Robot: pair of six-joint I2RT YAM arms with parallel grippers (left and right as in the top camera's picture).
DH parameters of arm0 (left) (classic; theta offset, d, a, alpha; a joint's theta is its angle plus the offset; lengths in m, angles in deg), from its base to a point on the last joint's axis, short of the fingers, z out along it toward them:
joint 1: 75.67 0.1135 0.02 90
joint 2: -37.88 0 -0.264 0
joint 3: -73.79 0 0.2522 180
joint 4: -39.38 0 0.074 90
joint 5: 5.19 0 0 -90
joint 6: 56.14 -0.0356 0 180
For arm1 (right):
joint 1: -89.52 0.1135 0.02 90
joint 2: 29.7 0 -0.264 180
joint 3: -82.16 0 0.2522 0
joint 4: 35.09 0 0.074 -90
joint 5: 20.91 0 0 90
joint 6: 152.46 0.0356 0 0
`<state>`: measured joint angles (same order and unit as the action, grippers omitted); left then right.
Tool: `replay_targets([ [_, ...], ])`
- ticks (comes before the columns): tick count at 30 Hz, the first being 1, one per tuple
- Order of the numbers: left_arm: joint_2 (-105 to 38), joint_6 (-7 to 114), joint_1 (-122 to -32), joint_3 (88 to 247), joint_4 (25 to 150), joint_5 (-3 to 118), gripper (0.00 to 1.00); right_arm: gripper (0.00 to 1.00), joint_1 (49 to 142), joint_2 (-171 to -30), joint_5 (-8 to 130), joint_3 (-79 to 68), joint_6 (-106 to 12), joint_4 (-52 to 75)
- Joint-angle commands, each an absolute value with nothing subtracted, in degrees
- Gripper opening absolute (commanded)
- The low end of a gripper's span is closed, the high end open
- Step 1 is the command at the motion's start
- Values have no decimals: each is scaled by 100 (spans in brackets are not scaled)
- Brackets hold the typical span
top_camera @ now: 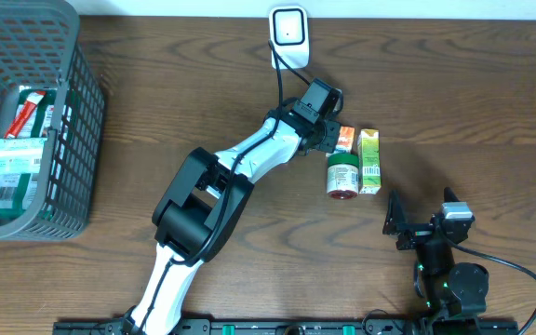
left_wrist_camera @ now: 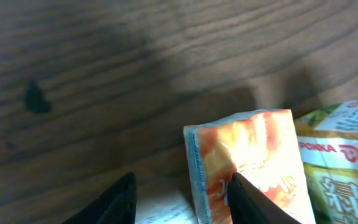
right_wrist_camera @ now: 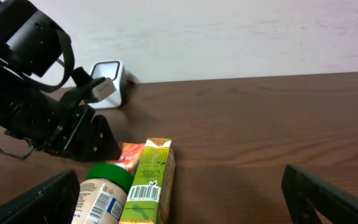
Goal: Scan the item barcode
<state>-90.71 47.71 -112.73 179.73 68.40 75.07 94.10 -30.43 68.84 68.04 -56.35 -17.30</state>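
An orange packet (top_camera: 345, 138) lies on the wooden table beside a green carton (top_camera: 368, 160) and a green-lidded jar (top_camera: 342, 175). My left gripper (top_camera: 329, 133) is down at the packet's left end. In the left wrist view its dark fingers (left_wrist_camera: 246, 200) are open around the orange packet's edge, one over the orange face, the other clear of it to the left. The white scanner (top_camera: 288, 32) stands at the table's far edge. My right gripper (top_camera: 422, 212) sits wide open near the front, holding nothing. Barcodes show on the green carton (right_wrist_camera: 146, 191) and the jar (right_wrist_camera: 98, 202).
A grey mesh basket (top_camera: 74, 140) with several packaged items stands at the far left. The left arm (top_camera: 235, 167) stretches diagonally across the middle. The arm's own cable (top_camera: 279, 79) runs down toward the left gripper.
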Motion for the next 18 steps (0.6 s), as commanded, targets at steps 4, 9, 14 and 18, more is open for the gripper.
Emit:
replay_targets([
  [4, -9093, 4627, -10961, 18004, 7188, 8476, 47, 99, 9449, -3023, 6877, 6808, -5567, -1706],
  [9, -8909, 4321, -10591, 18004, 7533, 8600, 47, 99, 9449, -3023, 6877, 6811, -5567, -1706],
  [14, -8562, 4303, -10255, 18004, 7837, 8594, 47, 99, 9449, -3023, 6877, 6808, -5567, -1706],
  [18, -8177, 4283, -10182, 18004, 7994, 8587, 48, 99, 9449, -3023, 6877, 6808, -5567, -1706],
])
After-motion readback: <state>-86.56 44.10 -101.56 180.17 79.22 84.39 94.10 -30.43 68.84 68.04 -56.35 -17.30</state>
